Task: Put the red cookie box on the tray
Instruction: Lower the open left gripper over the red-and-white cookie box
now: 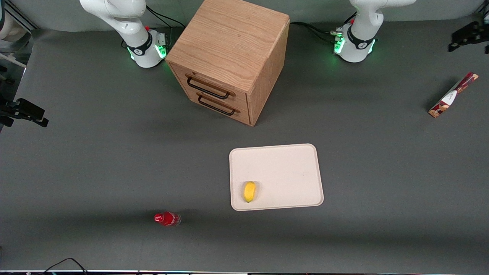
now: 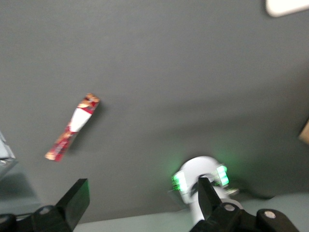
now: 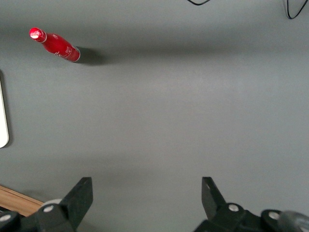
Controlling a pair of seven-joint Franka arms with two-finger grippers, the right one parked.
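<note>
The red cookie box point(image 1: 452, 95) lies flat on the grey table toward the working arm's end, well away from the tray. It also shows in the left wrist view point(image 2: 72, 127). The beige tray point(image 1: 282, 172) lies near the table's middle, in front of the cabinet; one corner of it shows in the left wrist view point(image 2: 287, 6). My left gripper point(image 1: 468, 36) hangs in the air at the working arm's end of the table, apart from the box. In the left wrist view the gripper point(image 2: 142, 198) is open and empty.
A wooden drawer cabinet point(image 1: 229, 57) stands between the arm bases. A yellow fruit point(image 1: 249, 191) lies on the tray's near part. A small red bottle point(image 1: 167, 219) lies on the table toward the parked arm's end, also in the right wrist view point(image 3: 55, 46).
</note>
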